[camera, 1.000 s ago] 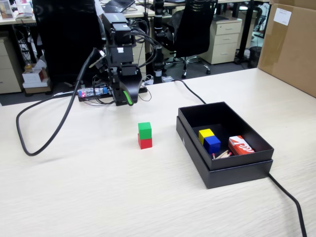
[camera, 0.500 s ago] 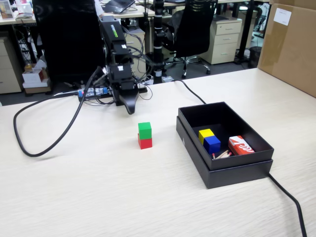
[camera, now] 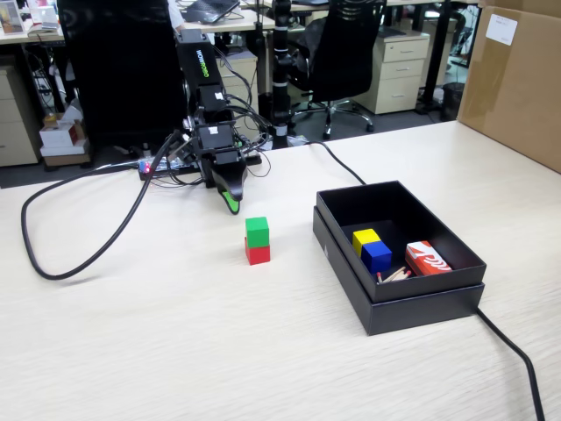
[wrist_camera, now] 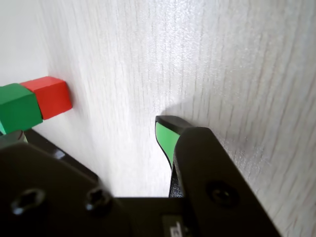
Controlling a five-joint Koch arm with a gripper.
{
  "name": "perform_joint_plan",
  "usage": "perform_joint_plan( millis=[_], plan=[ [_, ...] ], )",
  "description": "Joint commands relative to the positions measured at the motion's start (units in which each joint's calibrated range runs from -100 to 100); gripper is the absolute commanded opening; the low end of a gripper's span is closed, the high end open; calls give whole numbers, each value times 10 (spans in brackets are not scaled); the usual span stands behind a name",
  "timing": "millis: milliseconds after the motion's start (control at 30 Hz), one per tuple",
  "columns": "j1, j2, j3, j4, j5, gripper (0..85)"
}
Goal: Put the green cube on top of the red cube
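Clearly, nothing is held by the gripper (camera: 230, 203), which hangs low over the surface (camera: 175, 333) behind the two stacked cubes, with its green tip pointed down. Only one tip is shown in the wrist view and in the fixed view, so it cannot be told whether the jaws are spread or pressed together. The green cube (camera: 257, 231) is seen sitting right on top of the red cube (camera: 258, 253), edges lined up fairly well, a little in front of the gripper and not touched by it. From this, the task is judged to be done, and the gripper is likely kept apart from the stack so that it is not knocked over. To the right in the fixed view, a black box (camera: 399, 303) is placed near the stack, and a yellow cube (camera: 365, 238), a blue cube (camera: 377, 255) and a red-and-white printed box (camera: 427, 258) are kept inside it, out of the way. A thick black cable (camera: 83, 254) is looped across the pale wooden surface on the left. Behind the surface, an office room is seen, with a black chair (camera: 337, 53), drawers (camera: 401, 70) and a big cardboard box (camera: 517, 79).
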Motion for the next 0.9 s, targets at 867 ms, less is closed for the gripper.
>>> perform_joint_plan(
  millis=[867],
  plan=[
    [-8, -1, -42, 8, -25, 503]
  ],
)
